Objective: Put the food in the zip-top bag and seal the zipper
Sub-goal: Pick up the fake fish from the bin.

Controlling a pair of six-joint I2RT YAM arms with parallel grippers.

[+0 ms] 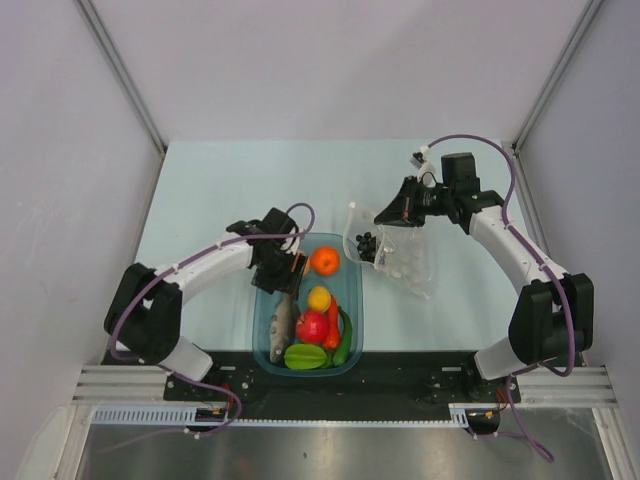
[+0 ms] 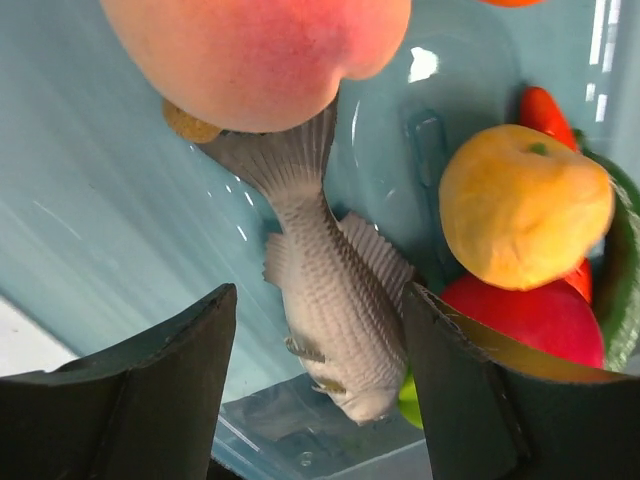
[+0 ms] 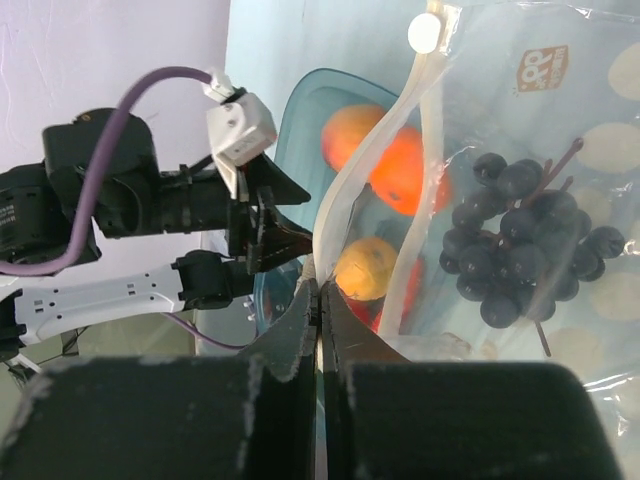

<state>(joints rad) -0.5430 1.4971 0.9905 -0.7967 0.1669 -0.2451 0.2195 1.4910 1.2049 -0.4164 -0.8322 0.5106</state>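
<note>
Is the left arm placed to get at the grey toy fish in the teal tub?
Probably yes: the open left gripper frames the grey toy fish, whose body lies uncovered; only the round peach overlaps its tail.

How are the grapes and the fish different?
The grapes are black and sit inside the clear bag; the fish is grey and lies in the teal tub. The grapes are a bunch of small round balls; the fish is one long, scaly piece. Both are toy food.
</note>
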